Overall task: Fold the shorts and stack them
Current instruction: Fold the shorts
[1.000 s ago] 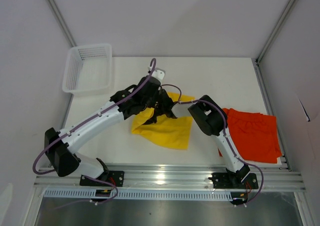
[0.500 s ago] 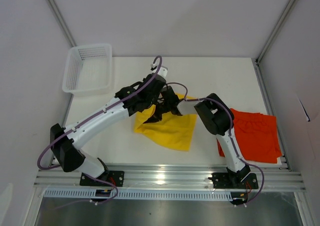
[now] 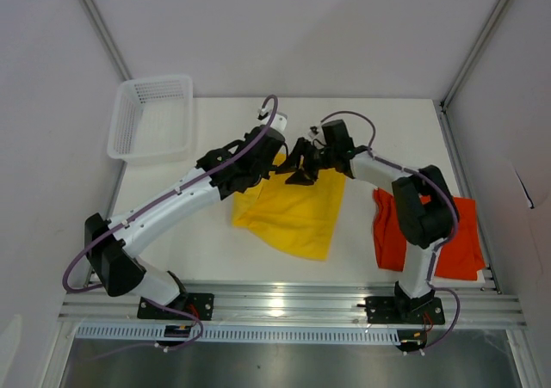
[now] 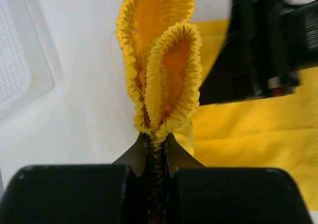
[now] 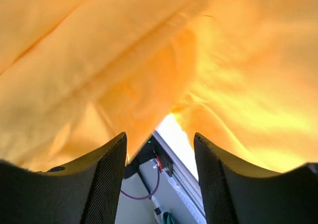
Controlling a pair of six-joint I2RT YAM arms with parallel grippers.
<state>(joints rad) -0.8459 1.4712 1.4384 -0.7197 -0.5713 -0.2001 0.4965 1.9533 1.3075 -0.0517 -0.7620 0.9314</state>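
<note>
The yellow shorts (image 3: 297,212) are lying in the middle of the table (image 3: 387,138), spread mostly flat, with their far edge being lifted where both arms meet. Your left gripper (image 4: 156,154) is pinching the gathered elastic waistband (image 4: 149,92), its jaws closed tight on the bunched band, so that the band is standing up in two loops above the fingers. Your right gripper (image 5: 159,139) is sitting just beside it at the same far edge, its jaws standing apart with nothing between them, and yellow cloth is draping across its view. This fabric is looking thin, light and limp: it is going to sag, crease and slide rather than hold a fold, so you are better off taking it by the thicker waistband or a hem corner, gripping both layers together. The orange-red shorts (image 3: 461,233) are lying at the right side of the table, well apart from the yellow pair and partly hidden by the right arm. The white mesh basket (image 3: 151,117) is sitting at the far left corner.
</note>
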